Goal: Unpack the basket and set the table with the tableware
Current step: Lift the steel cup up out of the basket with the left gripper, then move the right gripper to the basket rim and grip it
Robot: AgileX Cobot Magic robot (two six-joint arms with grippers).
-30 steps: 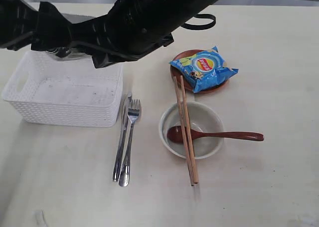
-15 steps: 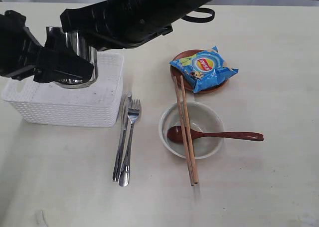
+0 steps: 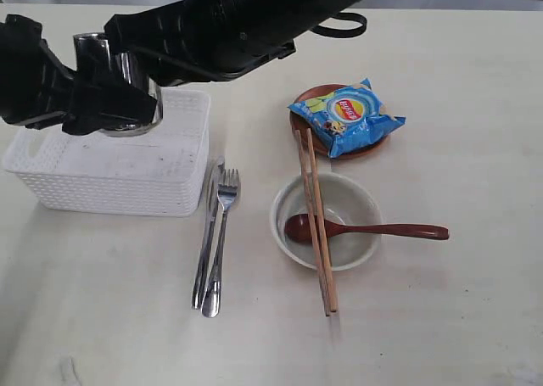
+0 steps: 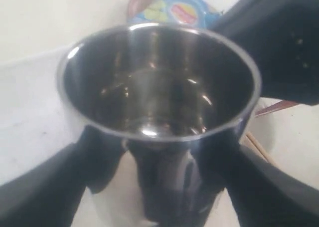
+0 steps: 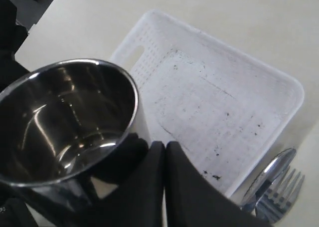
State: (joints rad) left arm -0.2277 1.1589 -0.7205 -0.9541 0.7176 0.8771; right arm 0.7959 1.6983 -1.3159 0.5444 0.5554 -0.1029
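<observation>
My left gripper [image 3: 117,106] is shut on the steel cup [image 3: 129,70] and holds it upright above the white basket [image 3: 110,191]. In the left wrist view its dark fingers [image 4: 102,154] clasp both sides of the cup [image 4: 159,82]. My right gripper [image 5: 163,146] is shut and empty, right beside the cup's rim [image 5: 65,117]. Knife [image 3: 206,233] and fork [image 3: 222,233] lie on the table next to the basket. The grey-green bowl [image 3: 356,201] holds the wooden spoon [image 3: 399,230], with chopsticks [image 3: 321,267] laid across it. The brown plate [image 3: 312,93] lies behind the bowl.
A blue chip bag [image 3: 348,114] rests on the plate. The right arm reaches across from the upper right over the basket's far side. The basket's floor [image 5: 209,112] shows bare white with dark specks. Bare table [image 3: 102,318] lies in front of the basket.
The right arm has barely moved and still partly covers the cup. The left gripper has raised the cup slightly in the last half second.
</observation>
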